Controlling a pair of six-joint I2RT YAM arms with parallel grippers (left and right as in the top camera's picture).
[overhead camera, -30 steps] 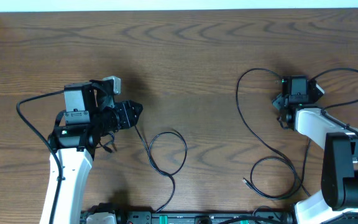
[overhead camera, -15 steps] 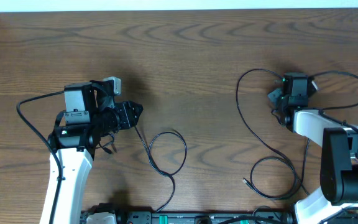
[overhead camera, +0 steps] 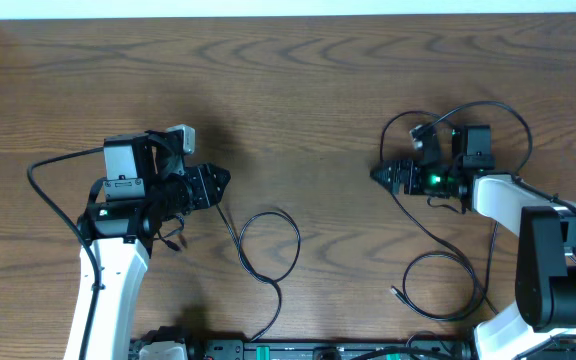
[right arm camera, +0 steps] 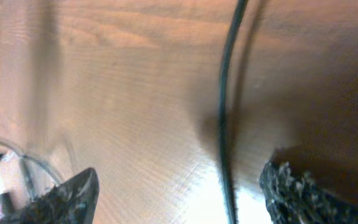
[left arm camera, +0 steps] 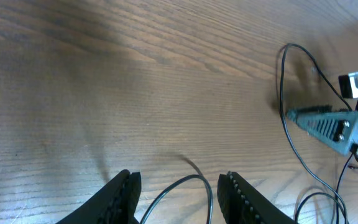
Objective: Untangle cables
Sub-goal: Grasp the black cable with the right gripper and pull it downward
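Two thin black cables lie on the wooden table. The left cable (overhead camera: 268, 245) makes a loose loop below and to the right of my left gripper (overhead camera: 220, 182). In the left wrist view that loop (left arm camera: 194, 182) lies on the table, well below my left gripper (left arm camera: 178, 177), whose jaws stand apart and do not touch it. The right cable (overhead camera: 396, 195) curves down to a small loop with a plug end (overhead camera: 395, 292). My right gripper (overhead camera: 378, 175) points left over its upper bend. In the right wrist view the right gripper (right arm camera: 180, 171) is wide open, with the cable (right arm camera: 224, 124) running between the fingers.
A thicker black arm wire (overhead camera: 53, 165) loops left of the left arm, and another (overhead camera: 503, 108) arches above the right arm. The right arm's base (overhead camera: 558, 270) fills the lower right. A rail (overhead camera: 318, 350) runs along the front edge. The right gripper (left arm camera: 328, 124) shows in the left wrist view.
My right gripper has swung round to point left and moved left onto the right cable's upper bend, jaws now wide apart. The left arm and left cable have not moved.
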